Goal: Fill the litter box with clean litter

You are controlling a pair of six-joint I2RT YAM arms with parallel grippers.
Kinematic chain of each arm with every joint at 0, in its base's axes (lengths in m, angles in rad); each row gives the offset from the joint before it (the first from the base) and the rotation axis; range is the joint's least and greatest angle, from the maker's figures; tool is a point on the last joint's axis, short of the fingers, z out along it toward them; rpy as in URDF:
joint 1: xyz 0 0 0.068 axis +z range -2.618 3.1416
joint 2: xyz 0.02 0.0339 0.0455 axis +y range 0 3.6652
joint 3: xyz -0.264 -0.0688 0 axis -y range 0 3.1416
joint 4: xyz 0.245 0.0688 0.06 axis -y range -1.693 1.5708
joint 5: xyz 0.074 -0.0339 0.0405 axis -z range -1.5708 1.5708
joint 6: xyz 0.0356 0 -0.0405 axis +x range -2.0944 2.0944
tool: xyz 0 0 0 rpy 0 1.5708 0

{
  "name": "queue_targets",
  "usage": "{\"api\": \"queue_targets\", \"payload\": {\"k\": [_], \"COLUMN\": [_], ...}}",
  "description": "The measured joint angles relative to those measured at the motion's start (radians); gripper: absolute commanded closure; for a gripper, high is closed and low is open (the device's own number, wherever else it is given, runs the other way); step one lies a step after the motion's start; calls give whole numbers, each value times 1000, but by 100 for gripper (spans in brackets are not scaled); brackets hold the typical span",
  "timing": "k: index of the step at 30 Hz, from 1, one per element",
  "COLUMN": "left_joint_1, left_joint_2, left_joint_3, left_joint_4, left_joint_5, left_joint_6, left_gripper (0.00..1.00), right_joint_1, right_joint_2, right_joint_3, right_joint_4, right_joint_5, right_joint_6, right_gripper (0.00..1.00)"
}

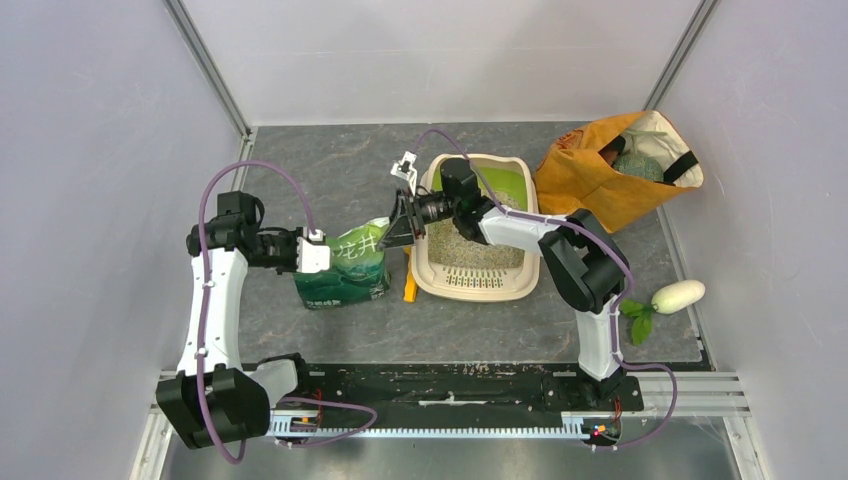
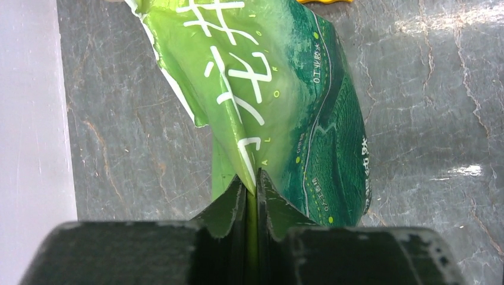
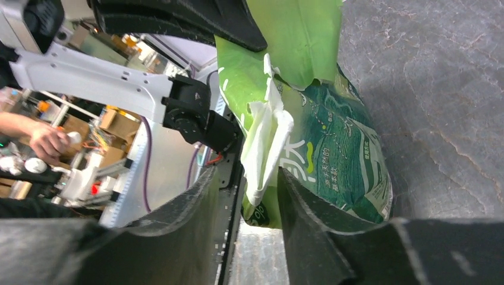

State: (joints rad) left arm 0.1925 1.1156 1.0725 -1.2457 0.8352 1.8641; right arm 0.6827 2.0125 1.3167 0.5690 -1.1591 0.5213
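The litter box (image 1: 535, 262) lies mid-table, slotted grate towards me, lime-green inside at its far end. Pale sandy clean litter (image 1: 470, 245) covers part of its floor. A green printed bag (image 1: 345, 265) with white characters stands left of the box. My left gripper (image 1: 322, 254) is shut on the bag's left edge; the wrist view shows the fold pinched between its tips (image 2: 251, 181). My right gripper (image 1: 398, 226) is at the bag's top right corner. Its jaws (image 3: 248, 178) stand apart around the bag's torn white-lined mouth (image 3: 267, 130).
An orange fabric bag (image 1: 600, 180) lies at the back right. A white radish (image 1: 678, 296) with green leaves lies right of the right arm. A small orange object (image 1: 409, 290) lies by the box's near left corner. A white fixture (image 1: 405, 165) sits behind the right gripper.
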Motion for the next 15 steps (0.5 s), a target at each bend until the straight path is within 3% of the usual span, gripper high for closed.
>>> {"api": "queue_targets", "payload": {"k": [3,6,8,9,10,11,15], "left_joint_1": [0,0,0,0,0,0,0], "left_joint_2": [-2,-9,-14,-16,-19,-20,-47], "left_joint_3": [-8,-17,-20,-21,-23,-25,-40], "left_joint_4": [6,13,16,17,19,20,36], "left_joint_5": [-2,0,0,0,0,0,-2], "left_joint_6": [4,12,15,16,18,19,19], "left_gripper": [90,91,91,91,91,91,98], "right_joint_1": [-18,-33,-39,-40,-40,-39,-43], "right_joint_2": [0,0,0,0,0,1,19], "right_joint_3": [22,52,64,69,76,82,124], "right_joint_4": [-11,-9,-4,-4,-6,-6,-39], "right_joint_5": [-1,3,12,16,22,27,32], "right_joint_6": [59,107,137,154,174,186,223], "right_gripper": [38,42,49,62,88,100,100]}}
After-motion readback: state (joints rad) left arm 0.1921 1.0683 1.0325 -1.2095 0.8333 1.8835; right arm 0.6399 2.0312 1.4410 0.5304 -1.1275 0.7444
